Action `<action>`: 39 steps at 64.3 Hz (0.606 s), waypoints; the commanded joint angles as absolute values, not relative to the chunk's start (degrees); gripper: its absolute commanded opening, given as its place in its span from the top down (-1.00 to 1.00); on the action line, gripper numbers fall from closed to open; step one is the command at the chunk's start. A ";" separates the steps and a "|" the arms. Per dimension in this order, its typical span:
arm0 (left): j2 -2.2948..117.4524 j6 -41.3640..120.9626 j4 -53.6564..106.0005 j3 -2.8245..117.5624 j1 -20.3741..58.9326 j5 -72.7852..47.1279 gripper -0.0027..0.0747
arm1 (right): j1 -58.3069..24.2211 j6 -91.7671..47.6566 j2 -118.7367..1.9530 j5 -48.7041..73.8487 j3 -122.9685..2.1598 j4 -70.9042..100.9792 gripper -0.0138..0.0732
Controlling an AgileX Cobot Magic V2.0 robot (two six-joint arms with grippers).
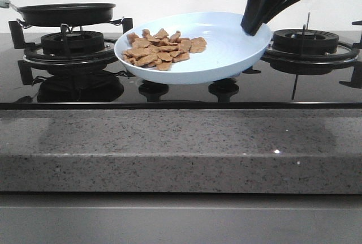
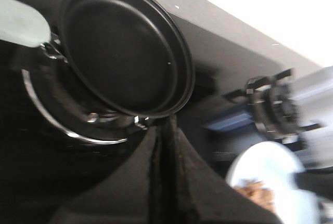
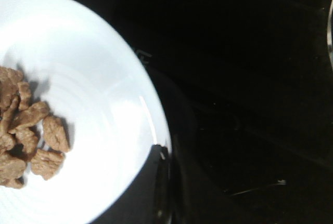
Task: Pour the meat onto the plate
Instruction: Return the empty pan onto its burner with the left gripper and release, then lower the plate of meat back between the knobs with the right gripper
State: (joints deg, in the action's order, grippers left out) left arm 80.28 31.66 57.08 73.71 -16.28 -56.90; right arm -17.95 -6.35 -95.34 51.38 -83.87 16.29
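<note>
With the right gripper [image 1: 253,27] clamped on the plate [image 1: 226,57] rim, lower it level so the meat [image 1: 164,48], heaped opposite, stays put.

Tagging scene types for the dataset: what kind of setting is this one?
A kitchen, most likely, at a stovetop: a black glass gas hob with burner grates, set in a speckled stone counter. A black frying pan sits on the left burner, and a pale blue plate holds meat.

Right tool [image 1: 253,27] enters from the upper right of the front view, angled downward, fingers closed together. Left tool [image 2: 165,130] fingers pressed together.
</note>
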 commanded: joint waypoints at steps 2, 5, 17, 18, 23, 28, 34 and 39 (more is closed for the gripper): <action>69.99 32.24 51.08 69.44 -11.68 -46.18 0.98 | -17.82 -6.60 -92.59 49.06 -85.25 17.68 0.82; 66.15 32.24 46.92 66.37 -9.17 -41.94 0.98 | -17.82 -6.60 -92.59 49.06 -85.25 17.68 0.82; 53.36 32.24 36.57 55.04 -1.67 -31.02 0.98 | -17.82 -6.60 -92.59 49.06 -85.25 17.68 0.82; 52.42 32.24 36.16 54.17 -1.29 -30.12 0.98 | -17.82 -6.60 -92.59 49.06 -85.25 17.68 0.82; 47.22 32.24 34.16 48.90 0.15 -27.06 0.98 | -17.82 -6.60 -92.59 49.06 -85.25 17.68 0.82; 42.94 32.24 32.45 44.75 0.59 -25.21 0.98 | -17.82 -6.60 -92.59 49.06 -85.25 17.68 0.82; 37.35 32.24 29.65 39.36 0.68 -23.17 0.98 | -17.82 -6.60 -92.59 49.06 -85.25 17.68 0.82; 33.61 32.24 29.19 35.67 0.68 -19.84 0.98 | -17.82 -6.60 -92.59 49.06 -85.25 17.68 0.82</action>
